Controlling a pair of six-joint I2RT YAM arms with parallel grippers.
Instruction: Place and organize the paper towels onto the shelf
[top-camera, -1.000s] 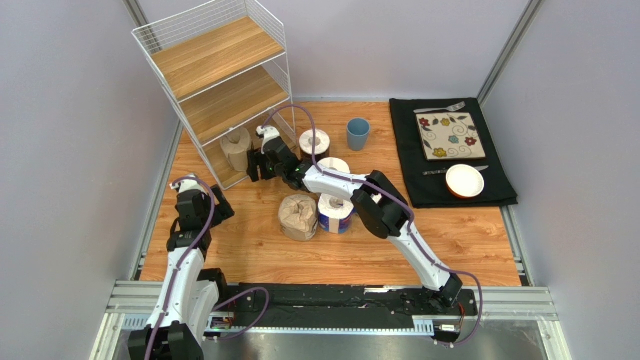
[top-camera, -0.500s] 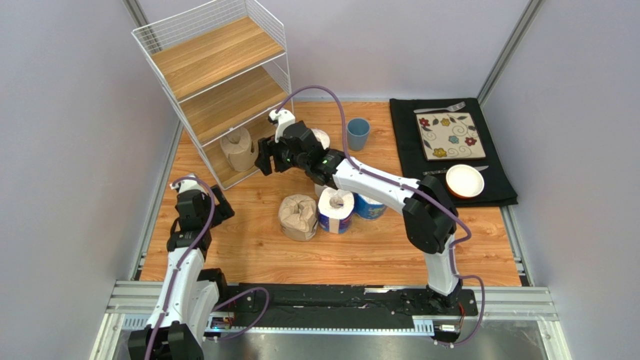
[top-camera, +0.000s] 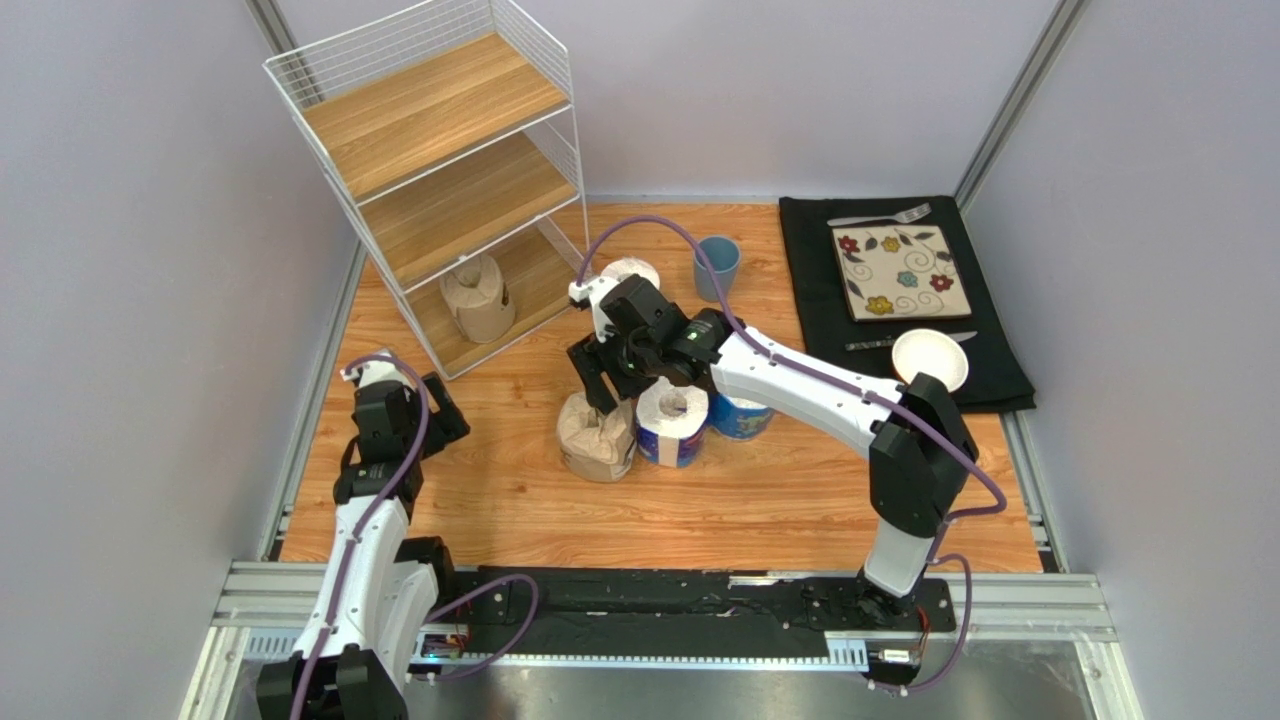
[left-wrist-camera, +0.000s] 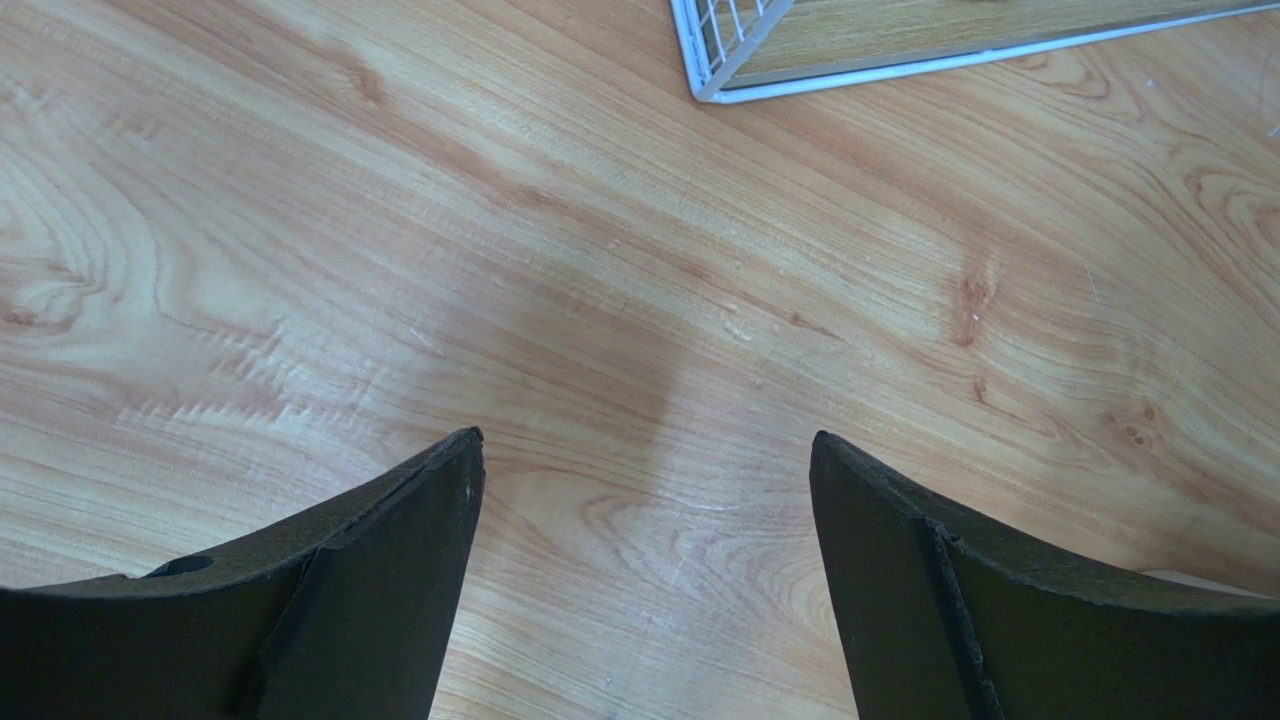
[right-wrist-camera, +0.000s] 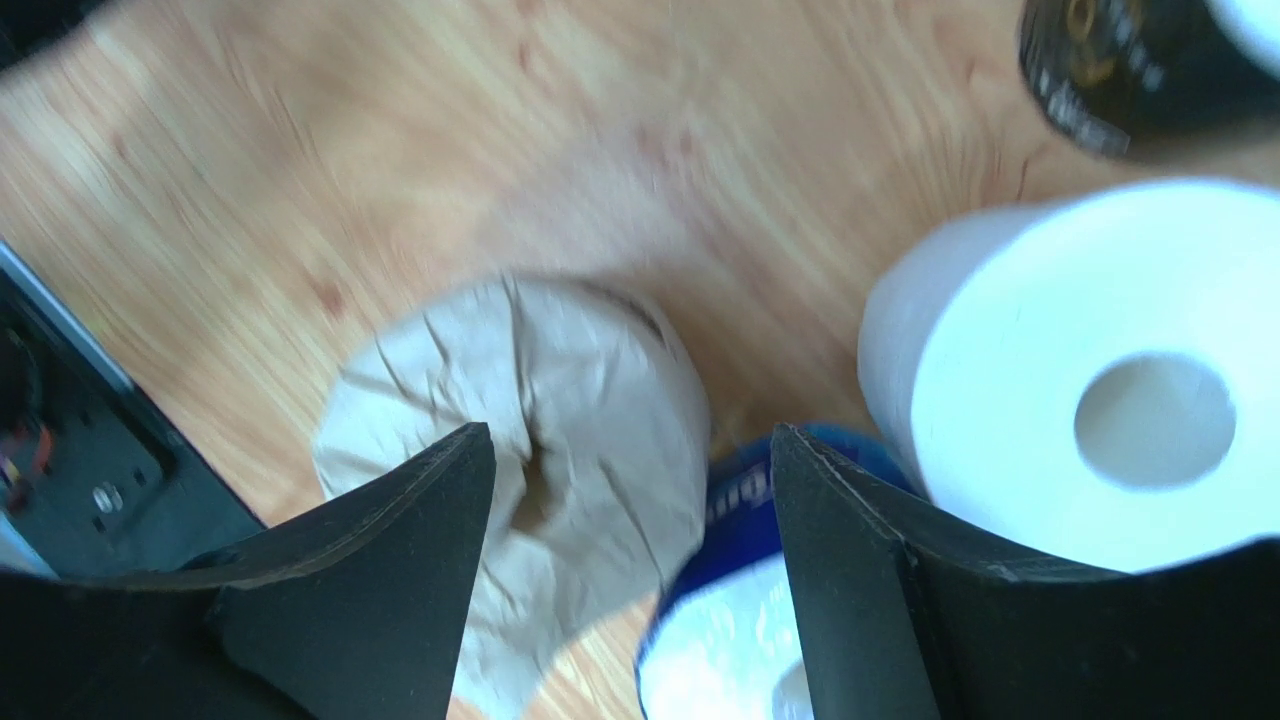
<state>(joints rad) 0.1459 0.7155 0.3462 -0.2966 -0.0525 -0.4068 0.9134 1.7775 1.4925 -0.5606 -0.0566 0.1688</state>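
Midway between the left and right edges, the right gripper (right-wrist-camera: 631, 450) hangs, jaws spread, over the crumpled brown paper roll (right-wrist-camera: 586, 383). Likely step: pick approach. Next: descend, straddle, clamp, then carry to the white wire shelf (top-camera: 428, 98), far-left corner.

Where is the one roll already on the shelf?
In the top external view, the brown-paper roll stands on the bottom board of the shelf, at far left. The second brown roll sits nearer the arms, to its right.

Left hand (left-wrist-camera: 646, 438) and right hand (right-wrist-camera: 631, 431), splayed.
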